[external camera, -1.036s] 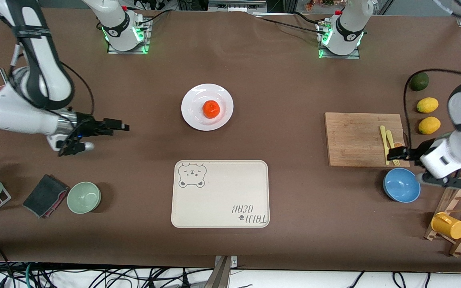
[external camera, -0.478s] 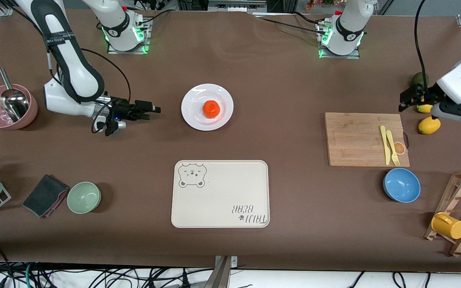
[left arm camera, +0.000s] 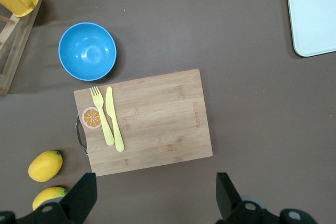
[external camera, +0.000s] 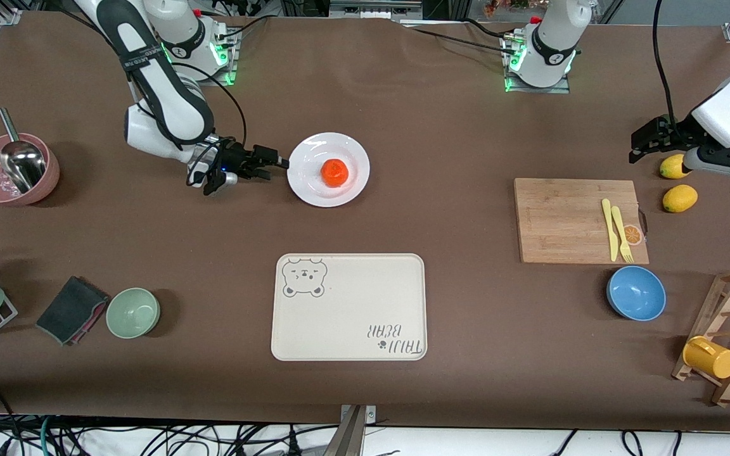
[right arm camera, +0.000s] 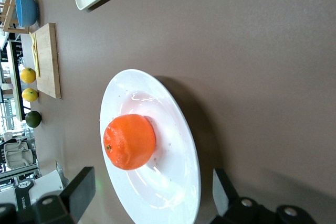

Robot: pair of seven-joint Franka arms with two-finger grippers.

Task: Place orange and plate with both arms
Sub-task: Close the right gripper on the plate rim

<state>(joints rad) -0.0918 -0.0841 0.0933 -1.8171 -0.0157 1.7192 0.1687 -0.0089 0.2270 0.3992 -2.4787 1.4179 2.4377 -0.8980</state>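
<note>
1. White and shallow, the plate [external camera: 328, 169] sits on the brown desk [external camera: 403, 126] in the front view, with the orange [external camera: 334, 172] resting in its middle; the cream bear tray [external camera: 349, 307] lies nearer the camera, well apart from it.
2. Same view: the right gripper [external camera: 276, 161] is low beside the plate's rim, at the edge toward the right arm's end of the desk. The left gripper [external camera: 640, 144] hangs over the desk near two lemons [external camera: 677, 166] at the left arm's end.
3. Left wrist view: the fingers [left arm camera: 84, 199] are spread wide with nothing between them, above a wooden cutting board [left arm camera: 144, 121] and a blue bowl [left arm camera: 87, 51].
4. Right wrist view: the fingers [right arm camera: 80, 190] are spread wide, the plate [right arm camera: 178, 182] and orange [right arm camera: 129, 141] lying in line with the gap
</note>
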